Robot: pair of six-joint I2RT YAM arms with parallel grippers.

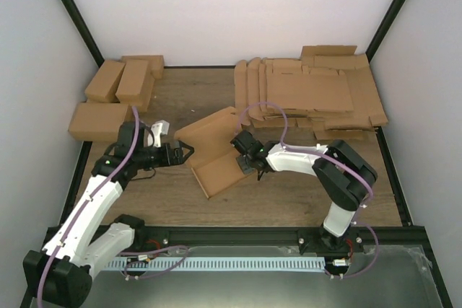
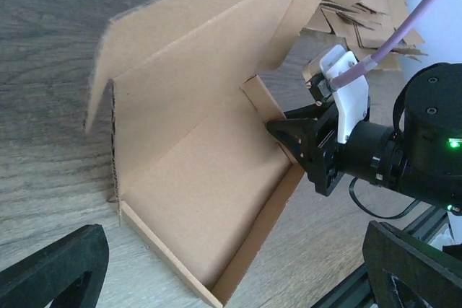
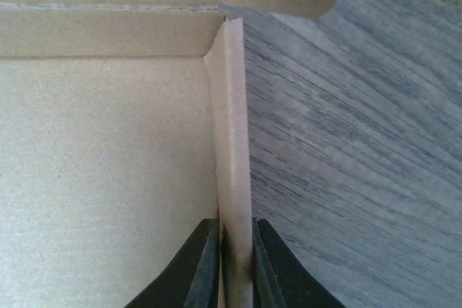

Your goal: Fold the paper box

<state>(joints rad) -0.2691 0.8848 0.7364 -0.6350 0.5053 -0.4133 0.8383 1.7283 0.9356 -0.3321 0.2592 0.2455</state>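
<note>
Brown cardboard is what this job is about: the half-made brown paper box [image 1: 224, 172] sits near the middle of the wooden table [image 1: 289, 203], between the two arms. Its flat bottom lies on the wood, low walls stand up along some sides, and the big lid flap [image 1: 209, 131] leans up at the back. The right gripper [image 1: 253, 169] has one thin side wall [image 3: 234, 142] between its two fingers, and in the right wrist view they look pressed to both faces of it, so it is pinching that wall. I think it holds there to keep the wall standing straight up along its crease. The left gripper [image 1: 189, 153] has its fingers spread wide with nothing in them. It waits just beside the left corner of the lid, most likely so it can push the lid or a side flap next. The lid's top edge is free and nothing leans on it. There is bare wood in front of the box, up to the black rail [image 1: 238, 236], so the arms have room there. Behind the right arm lies a pile of flat brown cardboard sheets [image 1: 310, 91], and folded brown cartons [image 1: 119, 88] sit well apart at the back left.
</note>
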